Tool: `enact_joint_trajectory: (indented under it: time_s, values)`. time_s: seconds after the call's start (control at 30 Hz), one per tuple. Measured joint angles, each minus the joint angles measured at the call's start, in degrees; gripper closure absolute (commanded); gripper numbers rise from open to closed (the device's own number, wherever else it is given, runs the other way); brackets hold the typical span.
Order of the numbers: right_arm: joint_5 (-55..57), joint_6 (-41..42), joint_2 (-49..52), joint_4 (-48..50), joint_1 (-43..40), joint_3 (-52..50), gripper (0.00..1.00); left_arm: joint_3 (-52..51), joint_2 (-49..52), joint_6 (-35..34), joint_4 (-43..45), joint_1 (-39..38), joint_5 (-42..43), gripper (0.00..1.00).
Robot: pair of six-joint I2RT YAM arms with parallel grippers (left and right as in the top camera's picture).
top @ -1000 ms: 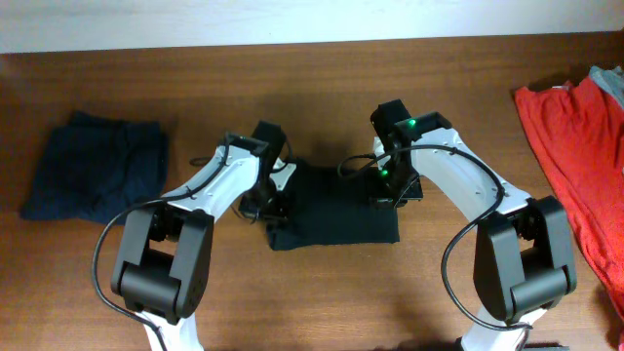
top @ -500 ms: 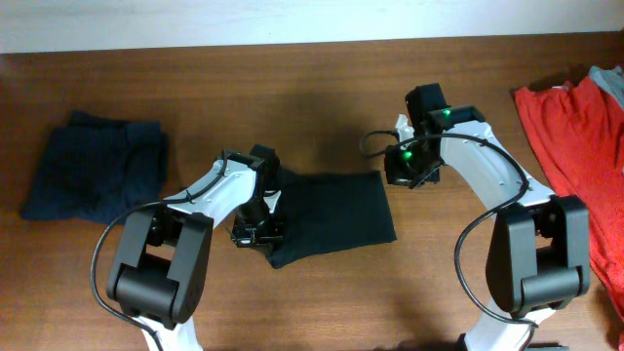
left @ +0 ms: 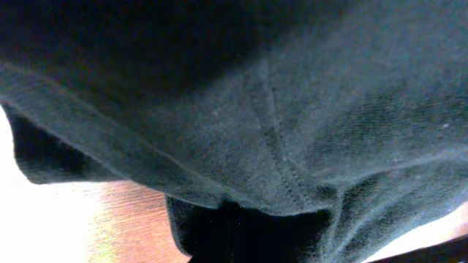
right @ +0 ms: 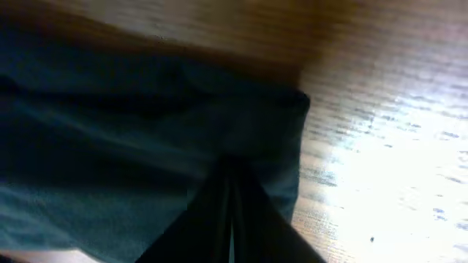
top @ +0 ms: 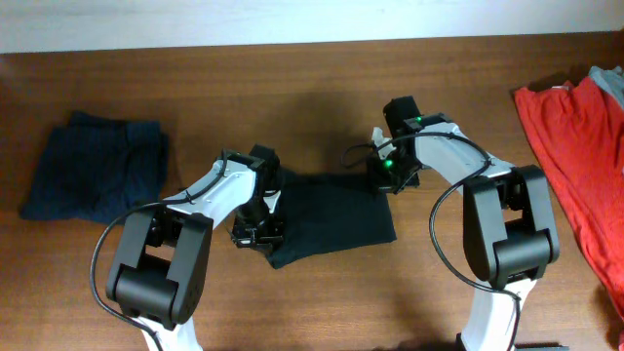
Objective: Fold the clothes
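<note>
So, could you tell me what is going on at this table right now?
Two robot arms are folding a black T-shirt, which lies folded mid-table. The left gripper is on its left edge; the right gripper, fingers closed, sits at its upper right corner. A navy garment lies far left, a red garment far right.

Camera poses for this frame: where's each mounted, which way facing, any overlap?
Overhead: above table, looking straight down; both arms, left hand, right hand, black T-shirt, navy garment, red garment.
Left wrist: pressed close on the T-shirt's fabric; own fingers indistinct.
Right wrist: facing down at the T-shirt's corner on wood; own fingers together, bottom centre.
Shared: all three see the black T-shirt.
</note>
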Motion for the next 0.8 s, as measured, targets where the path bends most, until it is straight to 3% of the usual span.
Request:
enact_joint_trajectory:
  time_s: [0.47,0.8]
  values:
    - [14.4,9.8,1.2,7.6,-3.0,2.1,0.96,0.0,0.0,0.0,-0.7,0.0,-0.4,0.99]
    - [10.0,7.0,1.5,-7.2,-6.8,6.7,0.96,2.4,0.5,0.1,-2.7,0.0,-2.5,0.99]
